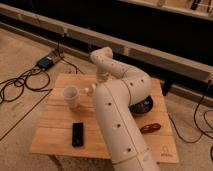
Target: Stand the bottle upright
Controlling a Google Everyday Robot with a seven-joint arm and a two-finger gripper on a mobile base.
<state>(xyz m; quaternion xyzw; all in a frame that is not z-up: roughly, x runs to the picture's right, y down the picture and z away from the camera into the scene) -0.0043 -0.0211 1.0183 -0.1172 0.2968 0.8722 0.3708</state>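
A small pale beige bottle (90, 90) shows just right of the white cup (71, 96) near the middle of the wooden table (55, 130). It sits right at the tip of my gripper (98, 85), which points down from the white arm's wrist onto the table's far middle. Whether the bottle is upright or tilted does not show, but the gripper is part open and does not hold it. The arm hides the space right of the bottle.
A flat black device (77, 133) lies at the table's front. A dark round object (144, 106) and a reddish-brown item (150, 128) lie to the right, behind the arm. A blue box (46, 62) and cables lie on the floor at left.
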